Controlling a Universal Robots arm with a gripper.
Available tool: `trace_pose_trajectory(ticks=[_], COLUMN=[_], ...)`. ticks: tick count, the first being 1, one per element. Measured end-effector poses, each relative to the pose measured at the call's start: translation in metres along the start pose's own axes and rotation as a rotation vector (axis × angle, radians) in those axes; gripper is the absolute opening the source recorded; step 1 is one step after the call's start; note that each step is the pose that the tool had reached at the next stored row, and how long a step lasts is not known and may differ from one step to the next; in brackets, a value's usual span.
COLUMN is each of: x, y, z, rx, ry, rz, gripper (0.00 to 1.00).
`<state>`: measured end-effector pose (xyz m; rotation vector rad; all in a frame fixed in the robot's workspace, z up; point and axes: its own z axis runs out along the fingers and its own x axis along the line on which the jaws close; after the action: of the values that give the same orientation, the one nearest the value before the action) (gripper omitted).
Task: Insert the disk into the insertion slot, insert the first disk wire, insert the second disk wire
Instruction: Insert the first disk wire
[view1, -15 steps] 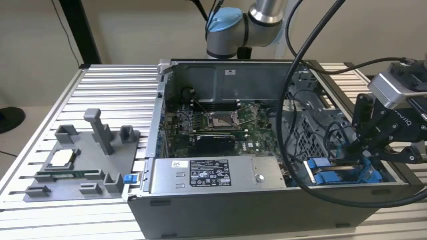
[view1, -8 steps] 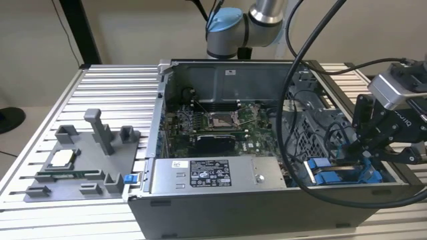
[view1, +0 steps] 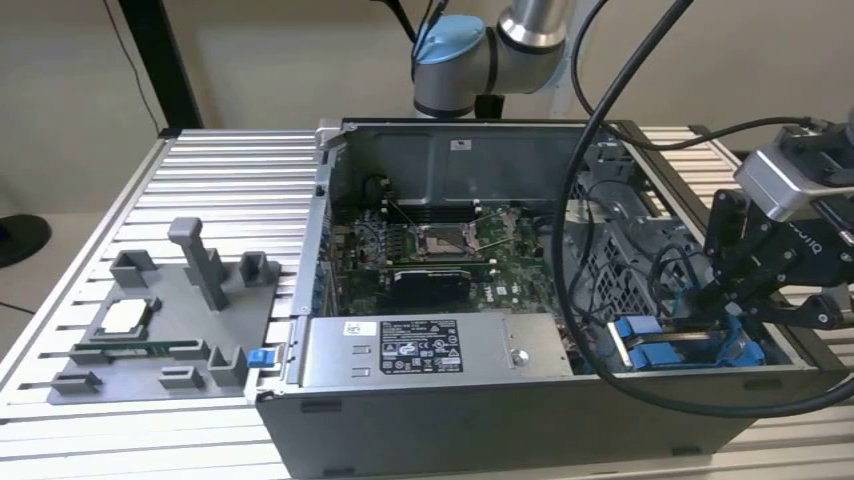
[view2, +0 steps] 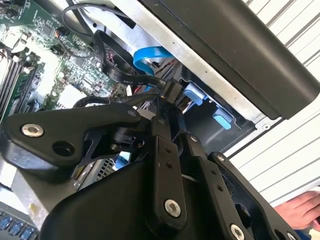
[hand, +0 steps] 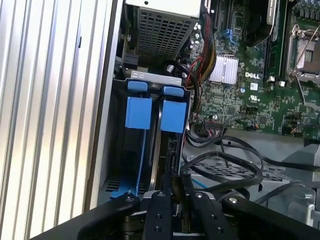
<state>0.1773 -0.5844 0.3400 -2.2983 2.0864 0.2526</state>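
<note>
The gripper is closed narrow on the black connector of 1 disk wire, positioned at the insertion slot end opposite the 2 blue tabs.

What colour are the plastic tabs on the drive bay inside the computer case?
The tabs are bright blue, clearest in the first wrist view.

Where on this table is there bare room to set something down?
Bare table slats lie beyond the grey tray, up to the computer case, and in a strip in front of the tray. Crowded: the case's corner on the exterior view's right, where the gripper, cables and blue rails meet.
</note>
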Motion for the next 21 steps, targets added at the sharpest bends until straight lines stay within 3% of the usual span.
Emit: trace_pose_trajectory(ticks=[12,21], x=[0.0005,0.0007], y=[0.0005,0.0021], z=[-0.0041,-0.0030], rx=[0.0030,0.0156], ry=[-0.0020,-0.0011], rz=[0.009,0.050], gripper=[0.00,0.00])
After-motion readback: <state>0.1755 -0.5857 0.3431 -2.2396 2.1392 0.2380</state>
